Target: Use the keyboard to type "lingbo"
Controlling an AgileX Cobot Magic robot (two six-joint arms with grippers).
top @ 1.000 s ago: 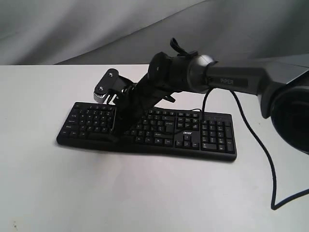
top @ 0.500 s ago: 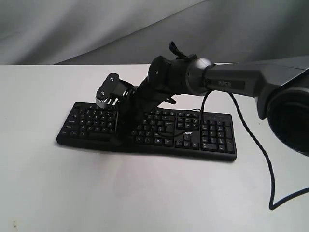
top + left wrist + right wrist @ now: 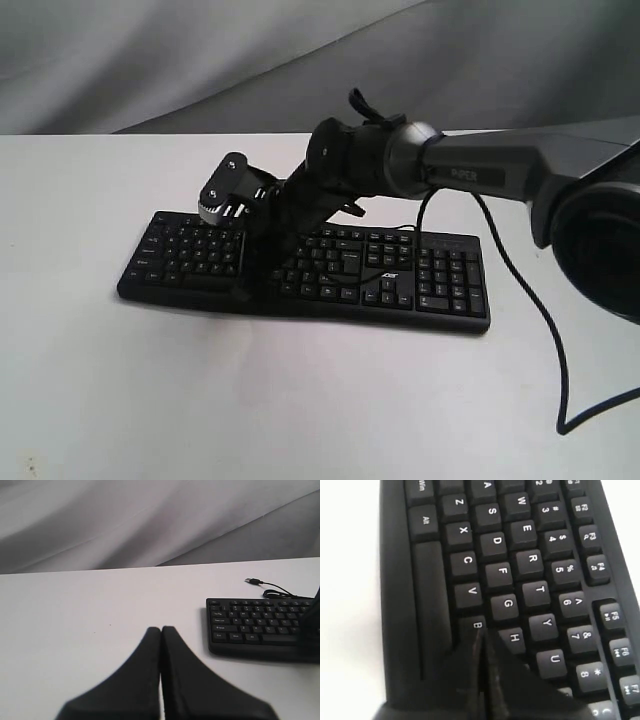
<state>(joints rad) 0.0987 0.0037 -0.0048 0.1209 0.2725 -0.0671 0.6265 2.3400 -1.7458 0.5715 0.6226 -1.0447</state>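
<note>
End effector [image 3: 481, 634] at keyboard [image 3: 520, 555] B key [image 3: 477, 625]
</note>
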